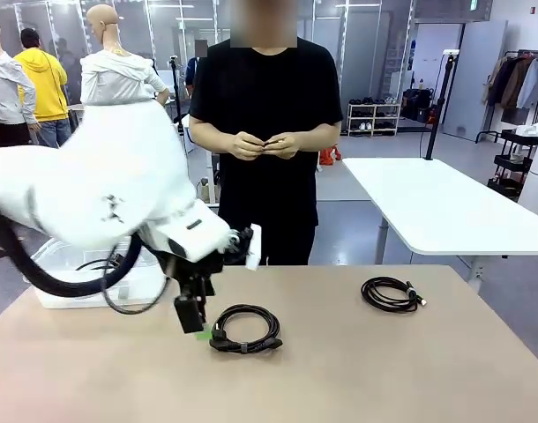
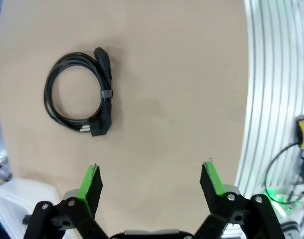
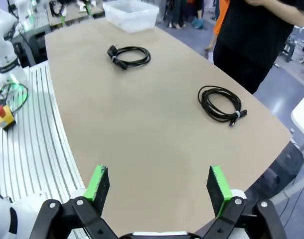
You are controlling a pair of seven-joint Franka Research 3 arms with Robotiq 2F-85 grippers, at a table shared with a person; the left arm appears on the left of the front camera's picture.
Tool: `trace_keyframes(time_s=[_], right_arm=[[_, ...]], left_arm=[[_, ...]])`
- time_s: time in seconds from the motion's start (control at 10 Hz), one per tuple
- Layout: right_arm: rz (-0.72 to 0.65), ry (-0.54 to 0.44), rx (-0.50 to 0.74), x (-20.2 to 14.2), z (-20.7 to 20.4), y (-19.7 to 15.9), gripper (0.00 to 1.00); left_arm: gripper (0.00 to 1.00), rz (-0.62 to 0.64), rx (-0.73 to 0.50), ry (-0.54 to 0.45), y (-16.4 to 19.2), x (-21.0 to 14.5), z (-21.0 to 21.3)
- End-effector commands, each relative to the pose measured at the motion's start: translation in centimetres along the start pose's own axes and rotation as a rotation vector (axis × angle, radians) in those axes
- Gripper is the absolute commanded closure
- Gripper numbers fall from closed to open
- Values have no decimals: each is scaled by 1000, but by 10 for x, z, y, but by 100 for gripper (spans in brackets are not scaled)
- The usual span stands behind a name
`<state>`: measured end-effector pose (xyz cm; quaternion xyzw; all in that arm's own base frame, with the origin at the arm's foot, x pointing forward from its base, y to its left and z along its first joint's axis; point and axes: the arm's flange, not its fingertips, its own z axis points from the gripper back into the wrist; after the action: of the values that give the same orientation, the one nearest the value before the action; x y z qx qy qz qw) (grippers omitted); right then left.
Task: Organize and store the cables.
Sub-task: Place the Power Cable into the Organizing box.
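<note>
Tan tabletop (image 1: pixel 357 379) runs across the front view, and we take the clear bin (image 1: pixel 62 286) at its far left corner as our landmark. A person (image 1: pixel 265 115) in black stands beyond the table, well to the right of the bin, both hands together at the waist. Of the two coiled black cables, the near cable (image 1: pixel 242 345) lies a short way right of the bin. The far cable (image 1: pixel 414 295) lies much farther right of it. The left gripper (image 1: pixel 197 328) points down between the bin and the near cable, just beside the coil. From this side we cannot tell how wide it stands.

From the left wrist, we see the left gripper (image 2: pixel 152 181) spread wide, with only bare table between its green pads. A corner of the bin (image 2: pixel 10 204) shows at the lower left. The near cable (image 2: pixel 104 94) lies flat above it, apart from both fingers and bound with a small tie.

From the right wrist, the right gripper (image 3: pixel 159 184) is also spread wide and holds nothing, well away from the bin (image 3: pixel 132 15). The near cable (image 3: pixel 117 59) lies just this side of the bin. The far cable (image 3: pixel 235 113) lies well apart from it, by the table edge where the person stands.
</note>
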<state>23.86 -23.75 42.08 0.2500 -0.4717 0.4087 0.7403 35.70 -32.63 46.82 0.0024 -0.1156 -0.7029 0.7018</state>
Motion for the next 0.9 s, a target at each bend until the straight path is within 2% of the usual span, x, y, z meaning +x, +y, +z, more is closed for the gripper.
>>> trace_keyframes(time_s=[0.0,0.2,0.3,0.8], right_arm=[[-9,-93,10,-30,-1,2,0],[-37,-126,6,-43,-8,-5,0],[-32,-71,-3,-28,9,6,0],[-32,-71,-3,-28,9,6,0]], left_arm=[[0,-2,33,16,10,23,-22],[0,15,60,33,20,23,-27],[0,-12,5,18,8,17,-28],[0,-12,5,18,8,17,-28]])
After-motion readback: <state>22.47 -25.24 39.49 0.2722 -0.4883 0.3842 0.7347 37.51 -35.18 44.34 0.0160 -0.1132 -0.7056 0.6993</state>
